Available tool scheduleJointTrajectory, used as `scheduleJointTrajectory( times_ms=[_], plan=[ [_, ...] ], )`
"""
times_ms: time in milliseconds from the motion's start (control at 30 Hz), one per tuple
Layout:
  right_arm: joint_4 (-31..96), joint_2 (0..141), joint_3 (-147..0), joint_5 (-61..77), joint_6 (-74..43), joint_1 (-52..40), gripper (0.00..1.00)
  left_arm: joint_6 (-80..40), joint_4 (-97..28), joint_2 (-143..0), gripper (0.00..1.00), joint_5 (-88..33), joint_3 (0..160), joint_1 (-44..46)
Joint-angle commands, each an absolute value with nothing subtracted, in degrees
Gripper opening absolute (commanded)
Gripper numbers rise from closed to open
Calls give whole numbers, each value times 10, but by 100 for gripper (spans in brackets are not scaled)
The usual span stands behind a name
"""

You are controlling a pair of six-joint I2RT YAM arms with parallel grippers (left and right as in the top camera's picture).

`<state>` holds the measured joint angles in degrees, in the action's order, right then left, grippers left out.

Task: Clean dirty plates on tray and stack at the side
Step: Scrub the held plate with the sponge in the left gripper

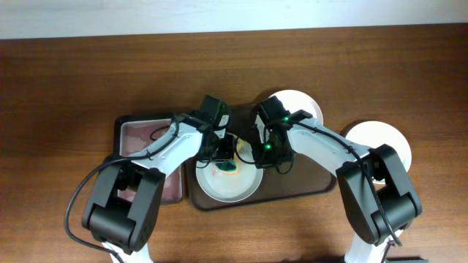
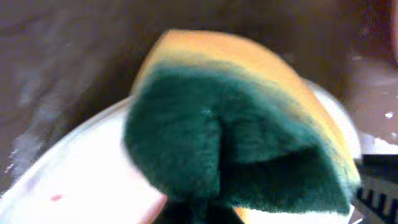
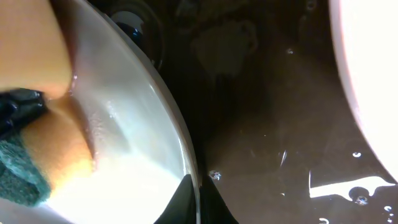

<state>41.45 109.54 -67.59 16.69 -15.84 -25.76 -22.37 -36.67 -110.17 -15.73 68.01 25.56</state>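
Note:
One dirty plate (image 1: 227, 183) lies at the front of the dark brown tray (image 1: 307, 186). It shows a small red mark (image 2: 56, 198) in the left wrist view. My left gripper (image 1: 225, 155) is shut on a green and yellow sponge (image 2: 236, 143), which rests on this plate. My right gripper (image 1: 257, 156) is shut on the plate's right rim (image 3: 186, 155), one finger inside and one outside. A second plate (image 1: 298, 106) sits at the tray's back right corner. A third plate (image 1: 382, 142) lies on the table to the right of the tray.
A smaller black tray with a pinkish inside (image 1: 142, 139) stands directly left of the brown tray. The brown tray's floor (image 3: 267, 124) is wet with drops. My left arm reaches over the left part of the brown tray, my right arm over its middle.

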Motion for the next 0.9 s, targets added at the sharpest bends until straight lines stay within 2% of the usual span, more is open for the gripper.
scheduleJointTrajectory(
  times_ms=[0,133,267,300,367,567,633,700,767,867],
  plan=[
    [422,1100,-671,158,-152,-258,4,-270,-401,-1128,0,-83,683,223],
    [429,1100,-671,136,-152,-258,4,-240,-452,-1113,0,-85,731,212],
    [431,1100,-671,135,-152,-258,4,-217,-522,-1036,0,-96,751,213],
    [431,1100,-671,135,-152,-258,7,-217,-530,-1024,0,-96,751,213],
    [432,1100,-671,135,-152,-258,25,-199,-540,-1019,0,-106,750,217],
    [464,1100,-671,197,-155,-258,28,-192,-512,-1047,0,-113,719,281],
    [490,1100,-671,204,-162,-258,27,-191,-508,-1059,0,-110,711,294],
    [494,1100,-671,201,-166,-257,21,-183,-509,-1071,0,-99,710,294],
    [493,1100,-671,197,-165,-250,8,-183,-511,-1089,0,-71,709,294],
    [493,1100,-671,190,-165,-242,7,-183,-499,-1108,0,-27,709,294]
  ],
)
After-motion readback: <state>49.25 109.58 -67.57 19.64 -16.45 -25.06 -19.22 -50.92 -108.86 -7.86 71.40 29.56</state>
